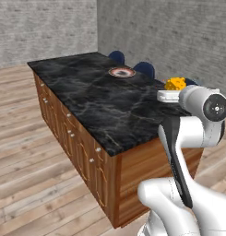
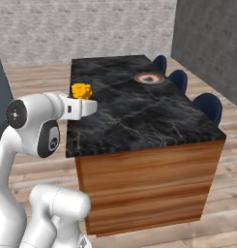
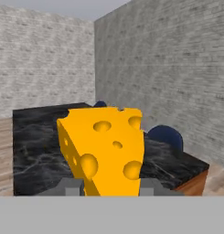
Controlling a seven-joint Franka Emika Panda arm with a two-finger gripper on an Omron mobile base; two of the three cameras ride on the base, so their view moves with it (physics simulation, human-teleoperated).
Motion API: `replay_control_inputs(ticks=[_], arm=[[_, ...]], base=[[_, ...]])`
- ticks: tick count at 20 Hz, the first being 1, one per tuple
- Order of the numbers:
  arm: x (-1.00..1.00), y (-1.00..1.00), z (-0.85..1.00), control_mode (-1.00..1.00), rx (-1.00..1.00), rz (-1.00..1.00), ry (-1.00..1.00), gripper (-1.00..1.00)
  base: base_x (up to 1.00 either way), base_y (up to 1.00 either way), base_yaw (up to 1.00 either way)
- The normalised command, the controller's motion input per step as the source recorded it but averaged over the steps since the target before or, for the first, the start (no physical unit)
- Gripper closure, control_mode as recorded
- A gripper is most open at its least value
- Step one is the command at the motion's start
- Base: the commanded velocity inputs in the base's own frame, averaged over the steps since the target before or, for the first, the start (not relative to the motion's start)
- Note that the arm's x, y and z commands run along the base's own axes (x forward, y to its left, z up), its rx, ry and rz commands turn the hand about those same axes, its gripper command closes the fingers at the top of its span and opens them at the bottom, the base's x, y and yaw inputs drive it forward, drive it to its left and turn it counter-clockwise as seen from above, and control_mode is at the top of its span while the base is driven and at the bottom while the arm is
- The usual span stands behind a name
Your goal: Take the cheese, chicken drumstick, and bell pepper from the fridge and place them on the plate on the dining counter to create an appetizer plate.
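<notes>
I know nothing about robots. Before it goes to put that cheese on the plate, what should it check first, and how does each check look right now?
1. Cheese in the gripper: ok, the wedge sits between the fingers.
2. Cheese clear of the counter: ok, it is carried above the slab's near end.
3. Plate free to receive it: ok, nothing lies on it.
4. Path over the counter to the plate: ok, the slab between them is bare.
5. Plate within the arm's reach from here: cannot tell; it sits toward the far end.
6. Chairs out of the way: ok, they stand along the far side.
</notes>
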Motion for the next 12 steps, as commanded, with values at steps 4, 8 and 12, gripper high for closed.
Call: replay_control_inputs(ticks=[4, 8, 12], arm=[[0.0, 0.0, 0.0, 1.0, 0.0, 0.0, 0.0, 1.0], [0.0, 0.0, 0.0, 1.0, 0.0, 0.0, 0.0, 1.0], [0.0, 0.0, 0.0, 1.0, 0.0, 0.0, 0.0, 1.0]], base=[[0.0, -1.0, -0.27], [0.02, -1.0, -0.22], [0.13, -1.0, -0.07]])
